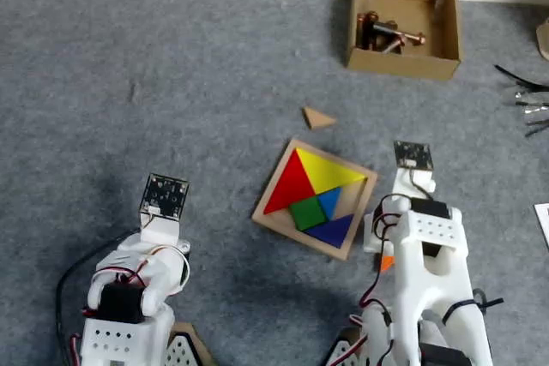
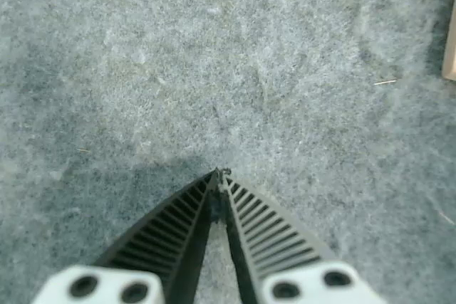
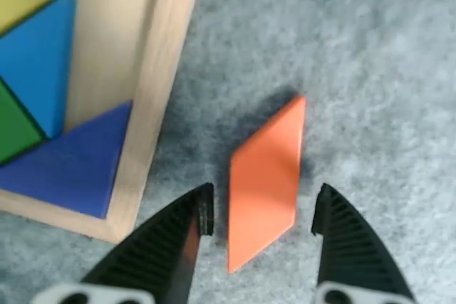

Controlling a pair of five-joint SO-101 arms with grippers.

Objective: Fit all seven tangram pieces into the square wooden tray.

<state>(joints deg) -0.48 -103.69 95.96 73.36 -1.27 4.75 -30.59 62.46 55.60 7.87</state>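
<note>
Tangram pieces, seven counted, as you have them now.

In the square wooden tray [image 1: 296, 236], five:
- one red triangle [image 1: 290, 184], large
- one yellow triangle [image 1: 330, 173], large
- one green square [image 1: 306, 213]
- one light-blue triangle [image 1: 328, 203], small
- one dark-blue triangle [image 1: 334, 231], mid-sized

A wedge of bare tray floor shows beside the light-blue triangle, on the side toward your right jaws.

Outside the tray, two:
- one orange parallelogram [image 3: 265, 183], flat on the grey carpet [image 2: 214, 69]. It lies between the jaws of your right gripper [image 3: 263, 208], which stand wide apart on either side, clear of its edges.
- one pale wooden triangle [image 1: 319, 118], on the carpet beyond the tray's far corner, well apart from both sets of jaws.

Tray: one, light wood with a raised rim. One corner sits just beside a right jaw.

Your left gripper [image 2: 219, 174]: jaws pressed together with nothing between them, over carpet.

Also present: one open cardboard box [image 1: 401, 64] holding coppery metal parts [image 1: 386, 33], far from both sets of jaws.
</note>
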